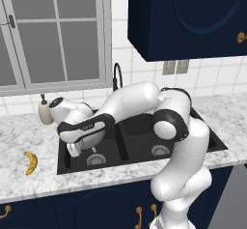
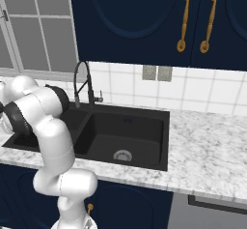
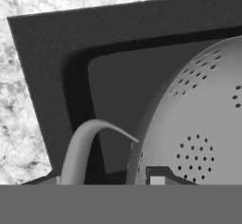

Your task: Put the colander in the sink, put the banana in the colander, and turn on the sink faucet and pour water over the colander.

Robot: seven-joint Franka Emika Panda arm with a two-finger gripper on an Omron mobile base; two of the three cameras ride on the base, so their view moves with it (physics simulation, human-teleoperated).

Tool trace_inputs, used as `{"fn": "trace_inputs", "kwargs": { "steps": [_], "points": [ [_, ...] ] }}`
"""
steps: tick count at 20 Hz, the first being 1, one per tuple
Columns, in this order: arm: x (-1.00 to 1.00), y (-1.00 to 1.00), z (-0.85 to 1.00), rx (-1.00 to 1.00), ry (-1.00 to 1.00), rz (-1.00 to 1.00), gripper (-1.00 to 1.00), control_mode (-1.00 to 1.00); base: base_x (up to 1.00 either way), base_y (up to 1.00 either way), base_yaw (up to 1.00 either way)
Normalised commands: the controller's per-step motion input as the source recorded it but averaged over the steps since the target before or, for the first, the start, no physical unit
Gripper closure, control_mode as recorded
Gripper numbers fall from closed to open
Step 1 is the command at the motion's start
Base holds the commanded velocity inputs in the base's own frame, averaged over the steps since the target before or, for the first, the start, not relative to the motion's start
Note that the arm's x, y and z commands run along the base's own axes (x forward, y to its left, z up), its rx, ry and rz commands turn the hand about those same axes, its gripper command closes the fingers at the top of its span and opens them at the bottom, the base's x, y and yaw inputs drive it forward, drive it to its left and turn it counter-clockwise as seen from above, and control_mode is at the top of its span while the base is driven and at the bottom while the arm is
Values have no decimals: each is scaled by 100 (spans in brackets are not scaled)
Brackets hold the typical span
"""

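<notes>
We hold the colander (image 3: 198,124) by its rim in the clamped gripper (image 1: 75,148), over the sink (image 1: 120,148), centre-left.

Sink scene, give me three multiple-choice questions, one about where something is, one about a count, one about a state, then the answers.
1. Where is the banana?
A. in the sink
B. on the counter left of the sink
C. in the colander

2. How many basins does the sink have?
A. one
B. two
C. three

3. Is water running from the sink faucet?
A. yes, a stream
B. no stream visible
C. the faucet is missing

Answers:
1 B, it lies on the marble counter.
2 B, a divider separates two drains.
3 B, nothing falls from the spout, while the gripper holds the colander over the left basin.
</notes>
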Motion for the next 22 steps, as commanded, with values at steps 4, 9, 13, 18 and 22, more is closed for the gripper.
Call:
{"fn": "trace_inputs", "kwargs": {
  "steps": [4,9,13,18,22],
  "points": [
    [0,-27,-17,4,0,11,100,-100,0,0,0],
    [4,-28,-15,12,0,0,100,-100,0,0,0],
    [21,-14,-15,9,0,0,100,-100,0,0,0],
    [16,-21,-24,11,0,-1,100,-100,0,0,0],
    [11,-10,-16,13,5,0,100,-100,0,0,0]
  ]
}}
